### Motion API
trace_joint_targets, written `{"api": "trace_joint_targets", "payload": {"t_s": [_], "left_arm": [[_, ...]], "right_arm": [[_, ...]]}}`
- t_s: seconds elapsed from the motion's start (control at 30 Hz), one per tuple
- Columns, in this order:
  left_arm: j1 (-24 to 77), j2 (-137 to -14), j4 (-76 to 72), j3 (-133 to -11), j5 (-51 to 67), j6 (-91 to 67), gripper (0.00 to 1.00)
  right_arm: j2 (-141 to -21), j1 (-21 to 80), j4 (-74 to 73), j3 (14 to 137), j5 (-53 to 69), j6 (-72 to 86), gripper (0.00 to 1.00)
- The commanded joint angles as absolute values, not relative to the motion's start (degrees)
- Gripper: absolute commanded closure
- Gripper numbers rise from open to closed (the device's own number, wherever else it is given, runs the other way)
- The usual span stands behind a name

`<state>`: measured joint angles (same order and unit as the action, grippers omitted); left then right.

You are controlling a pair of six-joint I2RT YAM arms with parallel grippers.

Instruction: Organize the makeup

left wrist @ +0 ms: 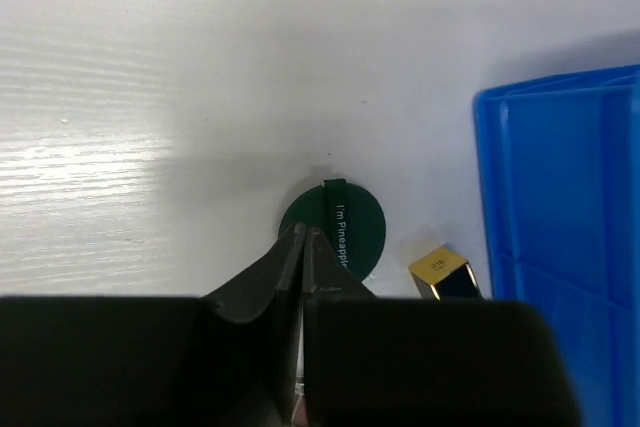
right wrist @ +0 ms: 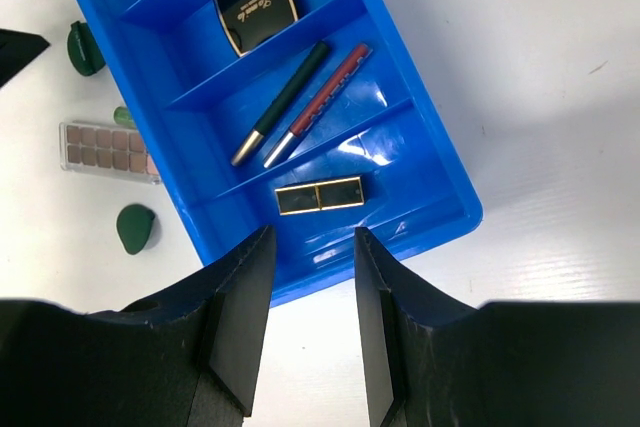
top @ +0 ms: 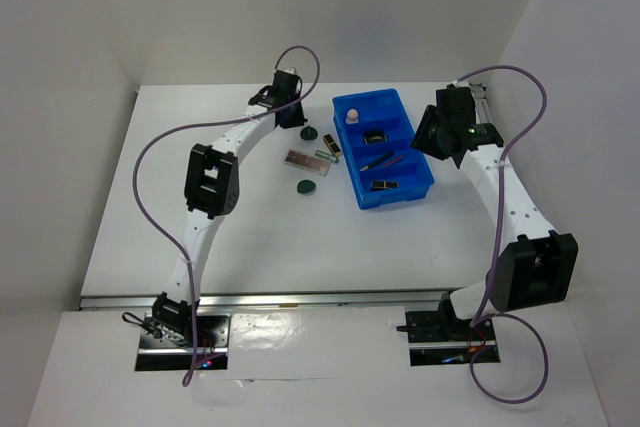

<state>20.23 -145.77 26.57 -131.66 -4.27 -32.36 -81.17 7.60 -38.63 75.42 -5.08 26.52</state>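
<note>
My left gripper [left wrist: 303,238] is shut, its tips over the near edge of a dark green round compact [left wrist: 340,225] lying flat on the table; nothing shows between the fingers. A black-and-gold lipstick tube [left wrist: 445,273] lies just right of it. In the top view the left gripper [top: 296,121] sits beside that compact [top: 310,133]. My right gripper [right wrist: 312,247] hangs open high by the right side of the blue tray [right wrist: 440,202]. The tray holds a peach sponge [top: 352,115], a dark square compact [right wrist: 256,5], a green pencil [right wrist: 283,102], a pink pencil [right wrist: 322,99] and a lipstick tube [right wrist: 320,195].
On the table left of the tray lie a brownish palette [top: 300,159] and a second green compact [top: 306,186]. The tray's blue wall [left wrist: 490,197] stands close to the right of the left gripper. White walls enclose the table on three sides.
</note>
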Motion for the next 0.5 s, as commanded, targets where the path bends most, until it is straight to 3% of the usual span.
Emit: {"api": "trace_joint_targets", "payload": {"t_s": [0.0,0.07,0.2,0.47], "left_arm": [[20.4,-140.9,24.6,-131.3,-4.0,-31.9,0.8],[20.4,-140.9,24.6,-130.7,-3.3,-32.9,0.65],[20.4,-141.4,23.1,-129.0,-1.8,-33.5,0.57],[21.5,-147.8,26.1,-135.4,-2.5,-33.0,0.53]], "right_arm": [[-81.6,7.3,-38.5,76.1,-4.6,26.5,0.55],[-81.6,7.3,-38.5,76.1,-4.0,26.5,0.55],[-81.6,7.3,-38.5,76.1,-4.0,26.5,0.55],[-82.1,7.3,-38.5,76.1,-4.0,25.9,0.55]]}}
